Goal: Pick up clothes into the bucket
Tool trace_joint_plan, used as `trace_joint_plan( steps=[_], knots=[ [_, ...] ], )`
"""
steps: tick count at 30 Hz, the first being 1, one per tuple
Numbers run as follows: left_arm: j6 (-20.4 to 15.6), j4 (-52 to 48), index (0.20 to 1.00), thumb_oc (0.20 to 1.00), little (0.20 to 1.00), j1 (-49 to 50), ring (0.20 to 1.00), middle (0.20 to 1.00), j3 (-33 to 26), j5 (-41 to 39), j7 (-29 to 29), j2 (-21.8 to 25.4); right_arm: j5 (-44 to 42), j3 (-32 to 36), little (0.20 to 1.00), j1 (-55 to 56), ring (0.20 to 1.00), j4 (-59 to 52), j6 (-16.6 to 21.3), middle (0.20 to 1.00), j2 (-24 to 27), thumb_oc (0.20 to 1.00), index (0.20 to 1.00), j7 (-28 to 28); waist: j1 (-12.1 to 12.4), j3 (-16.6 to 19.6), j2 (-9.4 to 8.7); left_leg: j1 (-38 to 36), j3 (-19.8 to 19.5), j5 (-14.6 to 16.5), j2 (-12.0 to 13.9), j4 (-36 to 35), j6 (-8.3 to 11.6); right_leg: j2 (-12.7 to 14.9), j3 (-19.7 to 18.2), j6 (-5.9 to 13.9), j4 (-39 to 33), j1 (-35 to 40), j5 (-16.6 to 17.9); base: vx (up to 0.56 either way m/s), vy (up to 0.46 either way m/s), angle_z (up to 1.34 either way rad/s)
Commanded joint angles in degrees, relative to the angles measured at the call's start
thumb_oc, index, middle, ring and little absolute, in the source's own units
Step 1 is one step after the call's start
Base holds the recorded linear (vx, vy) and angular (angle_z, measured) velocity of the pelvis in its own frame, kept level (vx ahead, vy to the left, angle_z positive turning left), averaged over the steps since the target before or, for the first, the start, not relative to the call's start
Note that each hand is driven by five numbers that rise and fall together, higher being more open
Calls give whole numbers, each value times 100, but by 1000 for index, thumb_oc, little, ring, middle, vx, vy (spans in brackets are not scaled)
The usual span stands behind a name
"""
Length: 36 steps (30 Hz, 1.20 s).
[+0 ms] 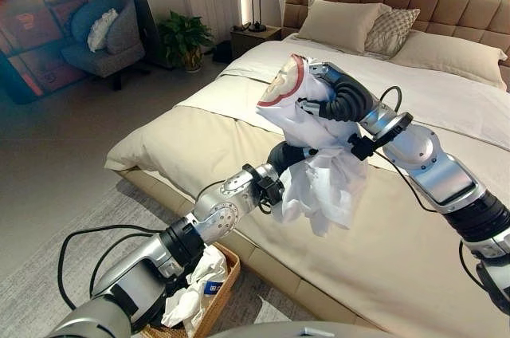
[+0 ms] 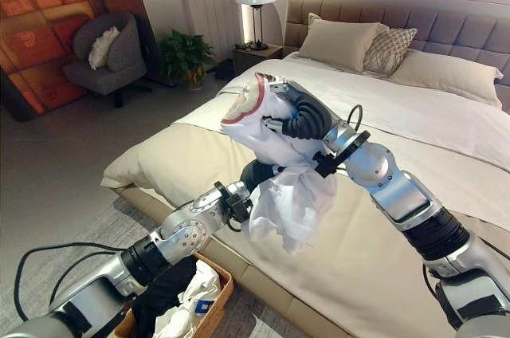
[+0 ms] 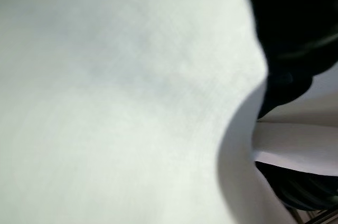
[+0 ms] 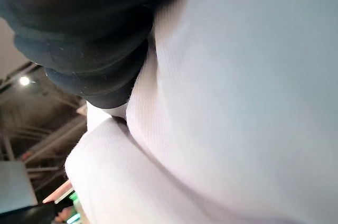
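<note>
Left eye view, item 1: a white garment (image 1: 319, 170) with a red-trimmed neckline is being held in the air above the bed (image 1: 414, 258), between the 2 hands. It is being carried clear of the bedding, its loose lower folds hanging below both hands.

Item 2: the woven basket (image 1: 225, 274) is being seen on the floor below and behind the left hand, beside the bed's edge. White clothing and a dark piece are already lying inside it, so part of the task is judged done. The held garment is not yet over the basket; carrying it across, lowering it and releasing it are judged to be what is left. No other loose clothing is being shown on the bed.

Item 3: the right hand (image 1: 312, 107) is being pressed into the upper part of the garment, just under the neckline, with cloth draped over it. Its dark ribbed cover is showing, and its fingers, being partly hidden by fabric, are curled on the cloth.

Item 4: the left hand (image 1: 284, 157) is being buried in the garment's lower bunch, below the right hand. Its fingers are being covered, and its state cannot be told. Both wrist views are being taken up largely by white cloth at close range.
</note>
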<state>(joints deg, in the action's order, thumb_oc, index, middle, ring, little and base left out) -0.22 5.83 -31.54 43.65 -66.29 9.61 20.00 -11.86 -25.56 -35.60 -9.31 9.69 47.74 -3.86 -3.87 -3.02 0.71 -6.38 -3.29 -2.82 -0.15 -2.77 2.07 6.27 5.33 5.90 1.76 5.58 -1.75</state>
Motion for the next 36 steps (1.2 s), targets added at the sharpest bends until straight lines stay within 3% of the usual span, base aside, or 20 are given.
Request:
trace_joint_plan(
  steps=[1,2,3,4,6,8,9,10,12,17,19,20,22,26,29,30,31,36],
  knots=[
    [-135,-28,200,200,200,-47,200,200,-133,-62,184,-108,49,510,313,-419,313,-152,364,313,-203,313,313,284,3,188,-304,202,-62,693,-227,613,-137,222,117,239,189,-123,98,0,0,0],
    [-169,-57,200,200,200,-4,200,200,-234,-12,176,-40,95,626,476,-320,476,-118,360,476,-189,476,476,326,9,190,-307,207,-61,696,-229,621,-139,224,112,239,187,-128,102,0,0,0],
    [-189,-51,200,200,200,34,200,200,-298,19,172,-5,153,696,576,-280,576,-110,366,576,-193,576,576,345,14,192,-309,212,-60,699,-233,626,-141,224,107,238,184,-130,102,0,0,0],
    [-270,-64,200,200,200,123,200,200,-507,207,135,173,236,929,1000,-111,1000,-95,357,1000,-175,1000,1000,432,27,190,-308,214,-55,704,-233,631,-143,227,99,237,180,-137,108,0,0,0],
    [-322,-90,200,200,200,211,200,200,-675,329,80,297,289,1089,1000,41,1000,-84,357,1000,-175,1000,1000,473,40,191,-311,218,-55,708,-233,635,-148,230,96,235,184,-142,105,0,0,0],
    [-444,-192,200,200,200,447,200,200,-1070,819,39,768,366,1501,1000,437,1000,-18,350,1000,-183,1000,1000,539,70,175,-294,229,-58,712,-235,648,-157,231,92,228,186,-148,104,0,0,0],
    [-442,-203,200,200,200,457,200,200,-1065,822,35,776,368,1512,1000,455,1000,-29,347,1000,-190,1000,1000,537,72,180,-302,228,-57,713,-235,650,-157,231,92,227,187,-147,103,0,0,0],
    [-519,-285,200,200,200,731,200,200,-1448,1168,7,1113,352,1822,1000,780,1000,16,338,1000,-207,1000,1000,556,92,165,-285,226,-52,716,-233,650,-159,232,99,225,179,-142,98,0,0,0],
    [-546,-322,200,200,200,876,200,200,-1641,1383,-9,1280,328,1979,1000,957,1000,34,319,1000,-224,1000,1000,552,100,170,-285,225,-59,722,-237,659,-159,231,98,224,178,-139,93,0,0,0],
    [-774,-284,200,200,200,1653,200,200,-2847,2200,-156,1879,234,2673,1000,1780,1000,185,255,1000,-368,1000,1000,532,121,168,-249,213,-48,742,-237,673,-154,227,84,213,181,-140,74,0,0,0],
    [-908,-122,200,200,200,2099,200,200,-3616,2766,-254,2182,292,3098,1000,2268,1000,367,207,1000,-372,1000,1000,531,130,164,-215,210,-35,752,-240,672,-152,223,72,208,171,-133,63,0,0,0],
    [-906,-132,200,200,200,2115,200,200,-3622,2771,-254,2183,292,3098,1000,2278,1000,358,205,1000,-377,1000,1000,529,127,169,-217,209,-35,754,-240,674,-152,223,72,208,172,-132,61,0,0,0],
    [-1046,26,200,200,200,2551,200,200,-4321,3354,-417,2362,326,3496,1000,2762,1000,667,166,1000,-501,1000,1000,577,143,148,-193,220,-33,763,-243,687,-147,220,73,202,169,-129,50,0,0,0],
    [-1168,221,200,200,200,2934,200,200,-4952,3923,-652,2450,236,3758,1000,3149,1000,1131,116,1000,-745,1000,1000,657,141,119,-175,240,-35,771,-243,697,-143,216,75,201,175,-146,34,0,0,0],
    [-1256,557,200,200,200,3352,200,200,-5683,4885,-1089,2477,-211,3860,1000,3594,1000,2004,118,1000,-1396,1000,1000,662,147,28,-138,301,-25,784,-258,750,-142,208,60,191,223,-216,16,-3,12,0],
    [-1256,552,200,200,200,3363,200,200,-5692,4898,-1096,2478,-214,3848,1000,3586,1000,2016,128,1000,-1400,1000,1000,661,140,31,-145,303,-25,787,-259,755,-141,208,60,191,227,-218,13,-19,37,-2],
    [-1258,757,200,200,200,3524,200,200,-5943,5553,-1396,2479,-423,3846,1000,3789,1000,2538,156,1000,-1752,1000,1000,672,129,-41,-133,354,-12,790,-264,781,-141,206,56,186,248,-266,7,0,0,0],
    [-1267,1121,200,200,200,3799,200,200,-6344,6258,-1807,2331,-330,3550,1000,4322,1000,3724,158,1000,-2301,1000,1000,567,81,-241,-143,510,5,802,-279,888,-140,195,30,185,346,-424,-3,-52,34,0]
  ],
)
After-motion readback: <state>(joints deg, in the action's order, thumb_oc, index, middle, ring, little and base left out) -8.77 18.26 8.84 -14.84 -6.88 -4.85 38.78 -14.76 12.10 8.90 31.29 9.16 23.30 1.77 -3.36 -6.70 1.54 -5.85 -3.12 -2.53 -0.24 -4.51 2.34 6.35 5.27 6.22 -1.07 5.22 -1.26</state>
